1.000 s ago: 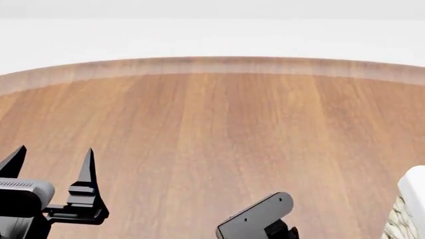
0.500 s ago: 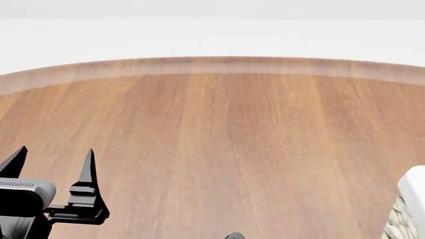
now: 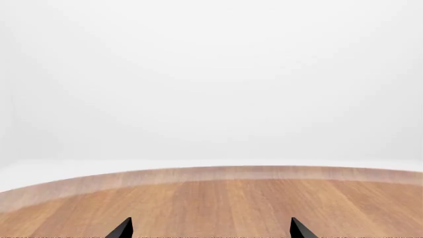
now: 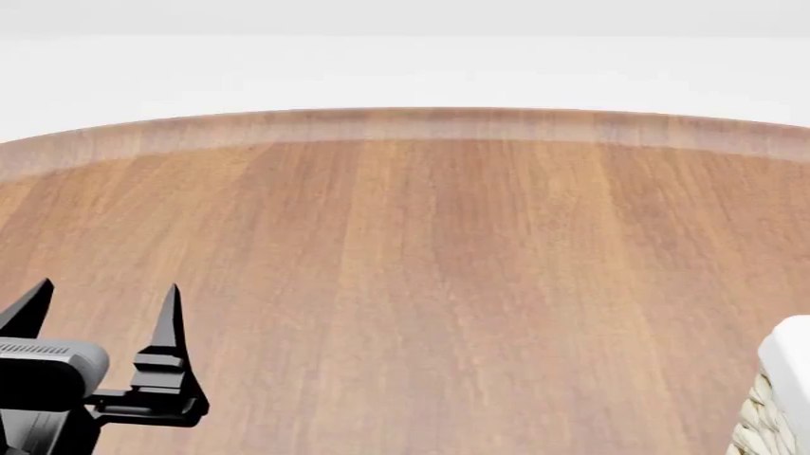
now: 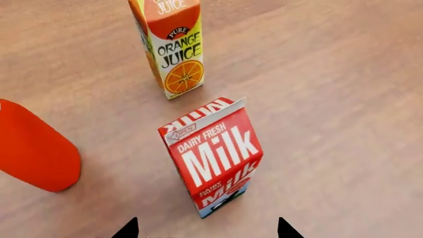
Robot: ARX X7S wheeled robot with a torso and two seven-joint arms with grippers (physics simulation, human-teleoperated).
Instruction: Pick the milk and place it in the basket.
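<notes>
We are approaching the milk (image 5: 213,156); our right end effector (image 5: 206,229), fingers spread, must descend around it.

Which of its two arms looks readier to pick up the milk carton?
The right. Its wrist camera looks down on the milk standing upright, roughly centred between its open fingertips. The left gripper, also open, faces mostly blank wall, with no carton in its view.

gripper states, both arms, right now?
Left gripper: open, empty, over the table.
Right gripper: open, holding nothing; fingertips spread just short of the upright milk.
</notes>
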